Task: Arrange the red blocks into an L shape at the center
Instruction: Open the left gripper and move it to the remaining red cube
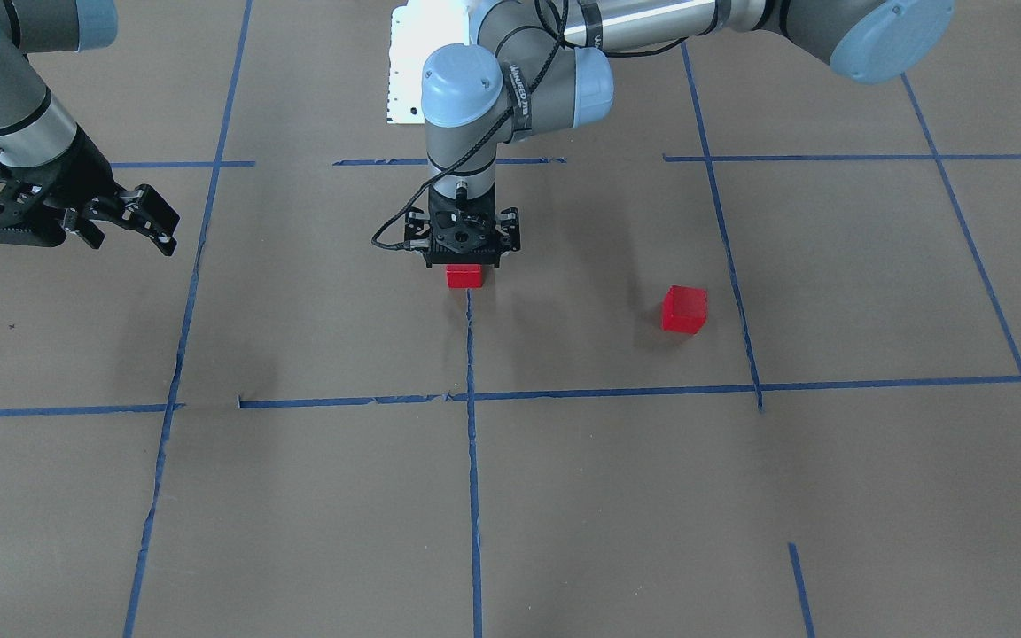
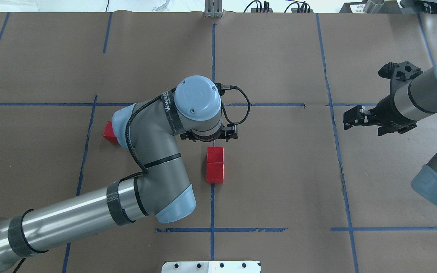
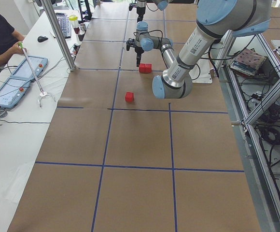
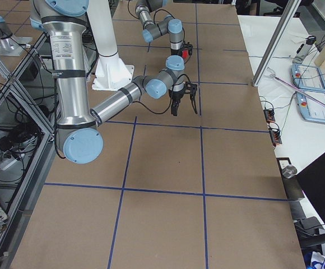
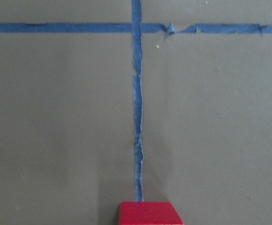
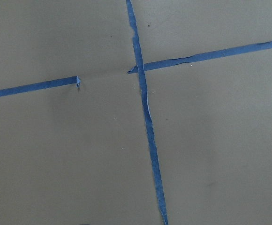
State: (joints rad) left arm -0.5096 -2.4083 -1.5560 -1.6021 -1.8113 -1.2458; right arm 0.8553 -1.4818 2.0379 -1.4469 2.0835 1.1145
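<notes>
Left gripper (image 1: 464, 257) low over two touching red blocks (image 2: 215, 155) mid-tabletop (image 2: 279, 170); jaws wide open. Right gripper (image 2: 349, 118) spread, idle. Risk: sideways exit knocks pair crooked; elbow (image 2: 142, 132) clips third block (image 1: 683, 309).

Left gripper (image 1: 464, 255) vertical, right gripper (image 2: 349, 120) aside

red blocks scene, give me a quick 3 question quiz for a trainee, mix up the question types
1. True or false: all three red blocks touch one another.
2. How many blocks sit on the centre tape line? A one, B two, C three
3. Name the gripper nearest the touching pair.
Key: 1 false, the third block lies apart. 2 B. 3 left gripper; the right gripper is off to the side.
</notes>
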